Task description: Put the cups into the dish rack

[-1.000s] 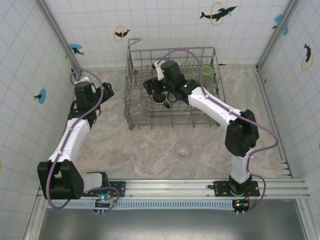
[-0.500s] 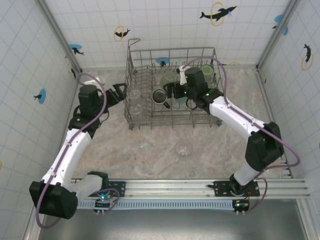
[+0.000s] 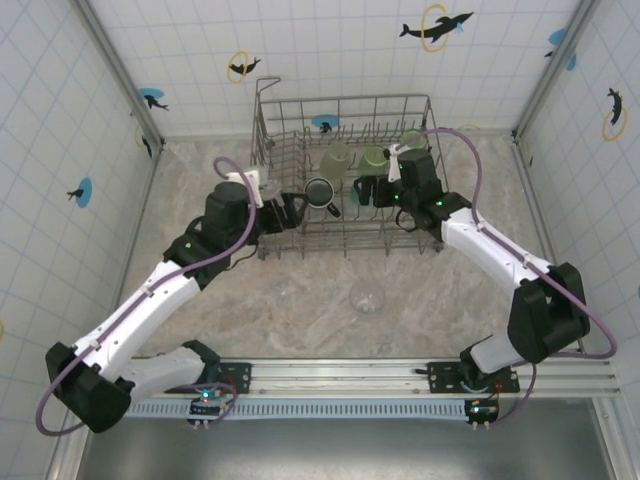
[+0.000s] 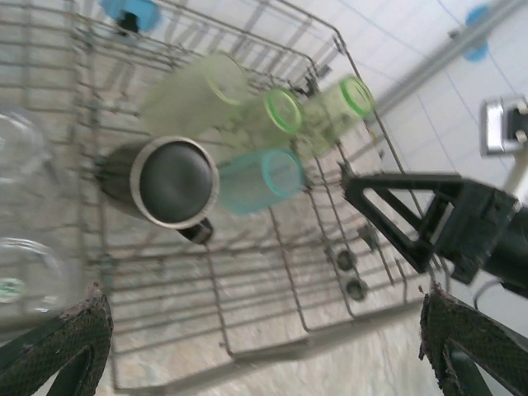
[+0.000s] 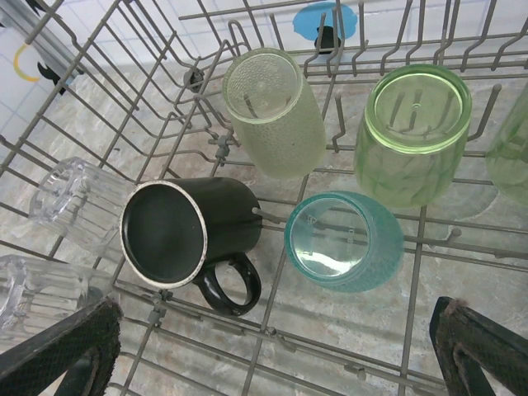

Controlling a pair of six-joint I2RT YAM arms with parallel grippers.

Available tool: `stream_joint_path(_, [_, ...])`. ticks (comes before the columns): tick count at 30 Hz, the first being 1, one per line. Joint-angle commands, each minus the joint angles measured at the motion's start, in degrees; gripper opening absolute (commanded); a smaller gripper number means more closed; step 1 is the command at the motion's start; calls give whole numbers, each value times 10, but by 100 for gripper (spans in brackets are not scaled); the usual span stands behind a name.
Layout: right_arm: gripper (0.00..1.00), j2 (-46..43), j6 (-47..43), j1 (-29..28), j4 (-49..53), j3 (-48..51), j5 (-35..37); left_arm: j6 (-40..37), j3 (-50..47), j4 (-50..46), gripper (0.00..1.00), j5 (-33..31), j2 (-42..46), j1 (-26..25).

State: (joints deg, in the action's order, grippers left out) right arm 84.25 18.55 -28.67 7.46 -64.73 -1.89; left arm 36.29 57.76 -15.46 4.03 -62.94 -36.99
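**Marbled table, one tumbler waiting outside the rack**

Top view: tiled walls with dolphin stickers close in a marbled table [image 3: 420, 320], and the dish rack [image 3: 340, 243] stands at its far middle. The left gripper [image 3: 296, 208] sits at the rack's left wall with its jaws spread wide and empty. The right gripper [image 3: 362, 190] hangs over the rack's middle, also wide and empty. The dark mug [image 3: 320, 192] lies between them. One clear tumbler [image 3: 367, 297] stands on the bare table, well in front of the rack (a fainter ring to its left may be another; I cannot tell).

Left wrist view: inside the rack I count three green tumblers, one of them paler [image 4: 194, 91], one teal tumbler [image 4: 260, 180], the mug, and two clear ones at the left edge. The other arm's open fingers reach in from the right.

Right wrist view: the mug stands upright, handle towards the camera, with the teal tumbler just beside it.

That makes seven cups loaded and at least one loose. As I judge it, the two arms crowd the same space and could clash. The left fingers could snag the wire wall or knock the clear pair. The loose tumbler's slick, see-through wall could slip from a poor grip.
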Motion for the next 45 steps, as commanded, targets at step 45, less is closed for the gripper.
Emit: stream_joint_path(45, [100, -151, 14, 105, -40, 135, -32, 29, 56, -200, 65, -95, -286, -272])
